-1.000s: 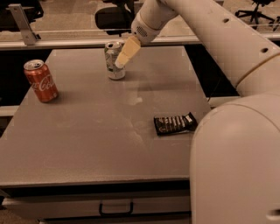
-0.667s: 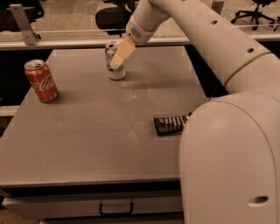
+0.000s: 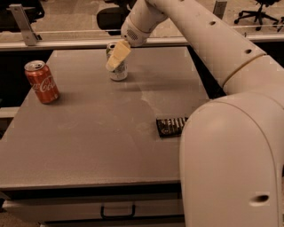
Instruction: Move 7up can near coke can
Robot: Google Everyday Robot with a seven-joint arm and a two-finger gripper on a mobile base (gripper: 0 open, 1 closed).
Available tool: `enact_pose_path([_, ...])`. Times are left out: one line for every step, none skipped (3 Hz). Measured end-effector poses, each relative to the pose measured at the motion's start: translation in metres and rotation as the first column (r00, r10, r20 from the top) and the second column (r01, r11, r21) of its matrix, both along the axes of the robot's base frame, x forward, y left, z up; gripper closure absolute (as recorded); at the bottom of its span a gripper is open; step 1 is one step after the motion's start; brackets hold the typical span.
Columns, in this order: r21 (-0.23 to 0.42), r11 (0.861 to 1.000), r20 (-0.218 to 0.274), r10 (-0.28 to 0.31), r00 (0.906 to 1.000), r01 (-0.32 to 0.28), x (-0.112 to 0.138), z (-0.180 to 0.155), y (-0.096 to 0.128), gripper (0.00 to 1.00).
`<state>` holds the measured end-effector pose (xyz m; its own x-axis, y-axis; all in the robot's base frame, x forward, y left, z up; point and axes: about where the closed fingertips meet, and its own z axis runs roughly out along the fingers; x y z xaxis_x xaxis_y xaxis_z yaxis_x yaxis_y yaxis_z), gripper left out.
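camera view, single view on record; gray table with a drawer handle on its front edge; 7up can upright at the far middle of the table, near the back edge; coke can upright at the far left, well apart from the 7up can; both cans at the same spots as 1.0 s ago, no visible shift.

gripper at the 7up can, its pale end lying across the can's upper front and touching or overlapping it in this view; whether it is apart or clamped on the can: cannot tell; can base looks to be on the table.

change vs earlier: 1.0 s ago the gripper's pale end sat at the can's right side, only partly over it; 0.7 s ago it was closer in; now it covers the can's upper middle and reaches its left edge, so it has moved leftward and a little lower; arm comes down from the upper right as before, wrist above and just right of the can.

dark flat packet lies on the right part of the table, well apart from both cans; its right end is hidden behind the robot body; 1.0 s ago the whole packet showed; the body now fills more of the lower right.

background: office chair at top right.
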<state>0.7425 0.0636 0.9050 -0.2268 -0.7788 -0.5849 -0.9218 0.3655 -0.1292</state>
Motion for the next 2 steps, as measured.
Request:
enact_pose_path([0.007,0.999,-0.008,0.048,0.9988,-0.048,-0.0101,0.0015,0.0095,0.37])
enact_pose_path([0.008,0.996,-0.013,0.086,0.9962,-0.086,-0.0183,0.0052,0.0181,0.61])
